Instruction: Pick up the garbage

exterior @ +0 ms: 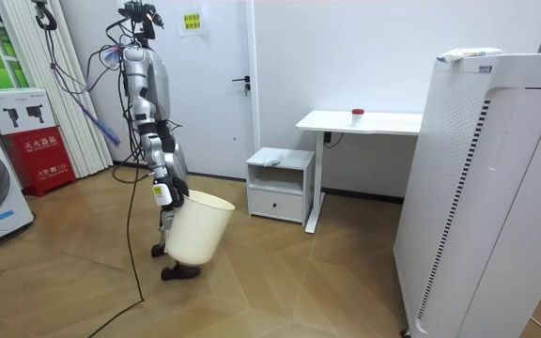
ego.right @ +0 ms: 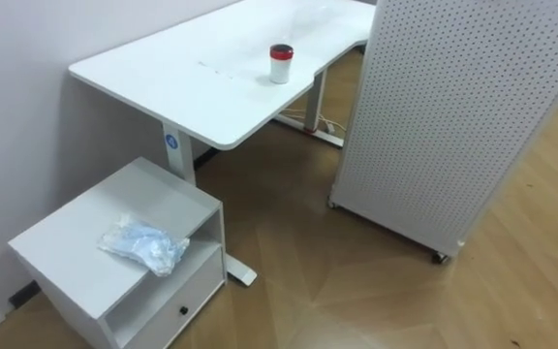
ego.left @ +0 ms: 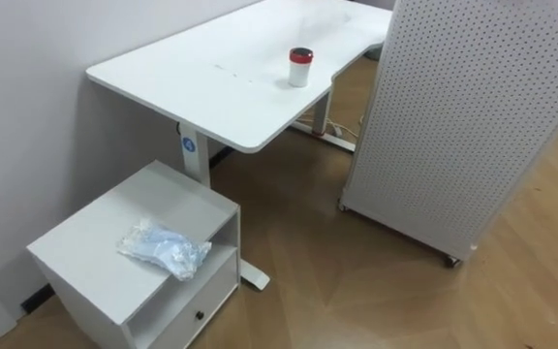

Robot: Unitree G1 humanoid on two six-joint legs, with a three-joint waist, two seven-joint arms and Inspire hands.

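While garbage (ego.left: 164, 249) lies on the cabinet (ego.left: 114, 218), the hand (exterior: 162, 191) stands well apart, gripping the white bin.

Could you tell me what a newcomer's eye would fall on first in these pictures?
Probably the crumpled plastic bag lying on top of the low white cabinet beside the white desk. Next, the red-lidded cup standing alone on that desk, and in the room view the white bin at the robot's side.

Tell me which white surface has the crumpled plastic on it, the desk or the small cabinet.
The small cabinet; crumpled plastic lies on top. The desk holds a red-lidded cup.
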